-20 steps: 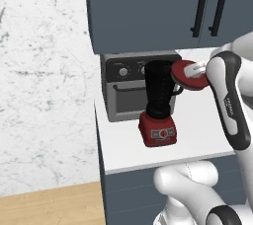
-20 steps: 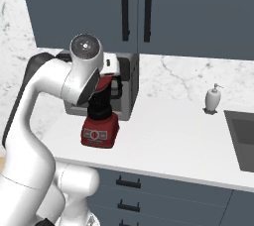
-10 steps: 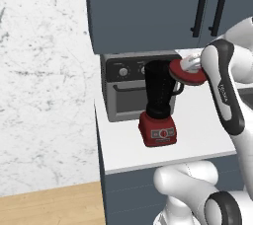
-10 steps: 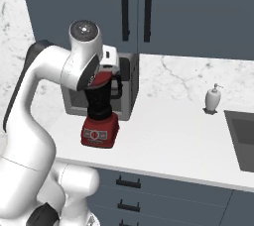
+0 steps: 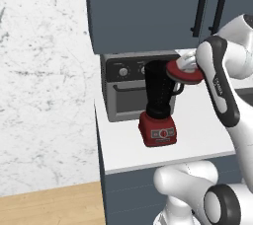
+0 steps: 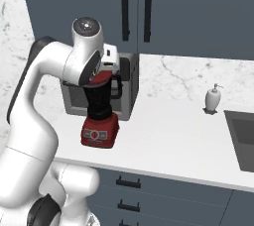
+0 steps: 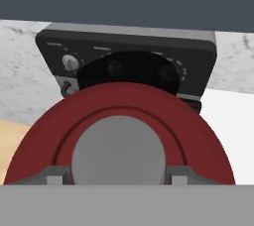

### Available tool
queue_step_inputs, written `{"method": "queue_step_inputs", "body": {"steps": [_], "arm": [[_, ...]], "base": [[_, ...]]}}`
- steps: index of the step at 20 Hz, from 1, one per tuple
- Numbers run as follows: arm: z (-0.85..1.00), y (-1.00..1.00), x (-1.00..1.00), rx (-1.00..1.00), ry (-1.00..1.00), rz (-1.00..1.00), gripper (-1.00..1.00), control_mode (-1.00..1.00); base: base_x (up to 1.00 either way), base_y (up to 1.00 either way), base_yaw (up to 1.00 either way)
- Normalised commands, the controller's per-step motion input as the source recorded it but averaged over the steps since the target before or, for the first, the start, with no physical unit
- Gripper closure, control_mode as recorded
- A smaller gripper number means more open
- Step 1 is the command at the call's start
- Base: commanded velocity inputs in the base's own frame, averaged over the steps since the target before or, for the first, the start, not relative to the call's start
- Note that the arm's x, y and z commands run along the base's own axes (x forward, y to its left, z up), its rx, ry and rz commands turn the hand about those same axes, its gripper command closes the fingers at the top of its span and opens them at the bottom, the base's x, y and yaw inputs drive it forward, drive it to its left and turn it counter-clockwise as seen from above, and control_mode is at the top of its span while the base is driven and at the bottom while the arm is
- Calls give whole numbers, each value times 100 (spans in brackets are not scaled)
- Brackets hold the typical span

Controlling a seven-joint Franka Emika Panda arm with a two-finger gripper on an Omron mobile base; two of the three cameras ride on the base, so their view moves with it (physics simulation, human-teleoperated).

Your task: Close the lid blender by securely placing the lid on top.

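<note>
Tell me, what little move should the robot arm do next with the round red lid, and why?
Probably slide the round red lid a bit further over the tall dark blender jar. The gripper holds the lid beside the jar's rim and partly past it, so the jar's mouth looks uncovered.

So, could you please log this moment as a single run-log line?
phase: carrying lid | tool: shut on lid | lid: tilted, beside blender rim, not seated | backdrop: toaster oven

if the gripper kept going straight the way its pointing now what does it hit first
Probably the open rim of the tall near-black blender jar, which sits just beyond the round red lid the gripper holds. The grey toaster oven stands behind it; depth is unclear.
</note>
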Motion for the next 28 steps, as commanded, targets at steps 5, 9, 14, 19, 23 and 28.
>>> {"method": "queue_step_inputs", "body": {"steps": [5,9,14,19,23,28], "arm": [[0,12,18,0,0,0,100,-100],[0,11,22,0,0,0,100,-100],[0,10,24,0,0,0,100,-100],[1,6,25,0,0,-1,100,-100],[6,3,26,0,0,-1,100,-100],[6,2,25,0,0,-1,100,-100]], "base": [[0,0,0],[0,0,0],[0,0,0],[0,0,0],[0,0,0],[0,0,0]]}}
